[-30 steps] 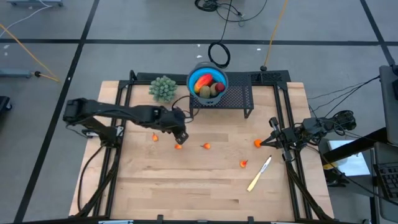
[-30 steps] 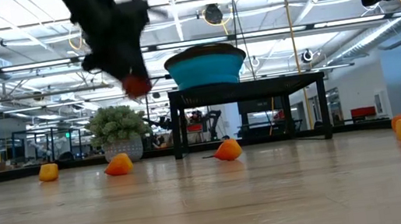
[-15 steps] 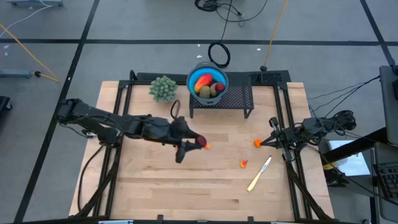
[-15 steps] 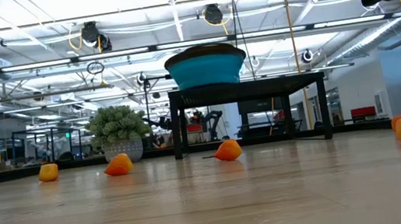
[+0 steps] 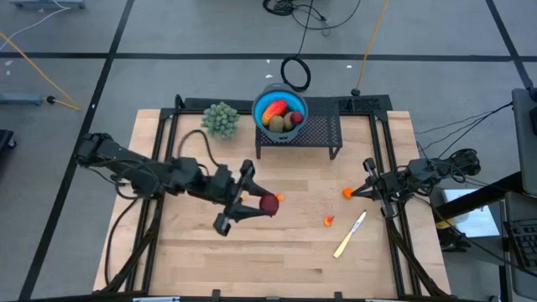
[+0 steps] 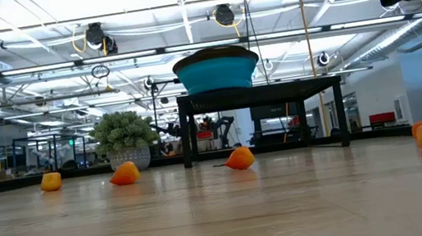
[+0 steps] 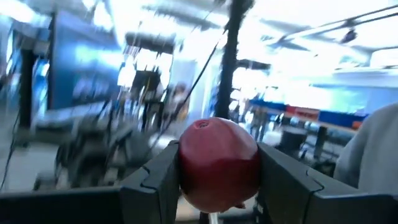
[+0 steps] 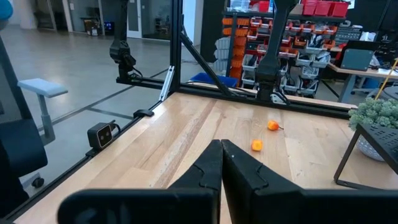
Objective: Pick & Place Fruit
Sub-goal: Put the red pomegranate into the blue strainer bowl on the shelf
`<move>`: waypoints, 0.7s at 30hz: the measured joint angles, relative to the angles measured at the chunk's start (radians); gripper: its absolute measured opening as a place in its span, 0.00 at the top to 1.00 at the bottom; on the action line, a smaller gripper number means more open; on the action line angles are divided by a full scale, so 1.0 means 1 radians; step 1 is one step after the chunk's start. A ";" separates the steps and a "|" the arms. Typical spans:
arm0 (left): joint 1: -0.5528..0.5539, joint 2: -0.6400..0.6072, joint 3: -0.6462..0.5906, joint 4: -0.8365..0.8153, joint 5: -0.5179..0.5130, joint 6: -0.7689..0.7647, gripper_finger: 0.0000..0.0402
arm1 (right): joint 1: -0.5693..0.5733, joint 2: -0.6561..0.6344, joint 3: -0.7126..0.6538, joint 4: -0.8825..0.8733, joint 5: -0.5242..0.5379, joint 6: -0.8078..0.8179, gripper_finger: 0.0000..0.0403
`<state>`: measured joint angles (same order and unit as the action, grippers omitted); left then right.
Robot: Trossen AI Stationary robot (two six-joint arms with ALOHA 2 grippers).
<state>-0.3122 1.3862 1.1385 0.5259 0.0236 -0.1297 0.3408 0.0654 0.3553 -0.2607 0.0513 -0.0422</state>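
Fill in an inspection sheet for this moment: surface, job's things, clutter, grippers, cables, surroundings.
Surface: wooden table, bare in front.
Job's things: dark red ball held above the table; blue bowl of fruit on a black stand; small orange pieces scattered on the wood.
Clutter: green plant beside the stand; pale knife toward the right front.
Grippers: left gripper shut on the ball over mid-table; right gripper shut, waiting at the right edge.
Cables: black coil on the floor behind the table; yellow cord at far left.
Surroundings: open workshop hall, a person in grey partly seen.
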 joint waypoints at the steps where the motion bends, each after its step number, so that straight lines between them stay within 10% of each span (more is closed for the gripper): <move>1: -0.006 0.000 0.000 0.033 0.012 0.029 0.56 | 0.000 0.000 0.000 0.000 0.000 0.000 1.00; 21: -0.127 0.000 0.000 0.303 0.245 0.540 0.56 | 0.000 0.000 0.000 0.000 0.000 0.000 1.00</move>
<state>-0.4388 1.3862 1.1385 0.8288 0.2689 0.4105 0.3410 0.0654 0.3553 -0.2605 0.0513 -0.0422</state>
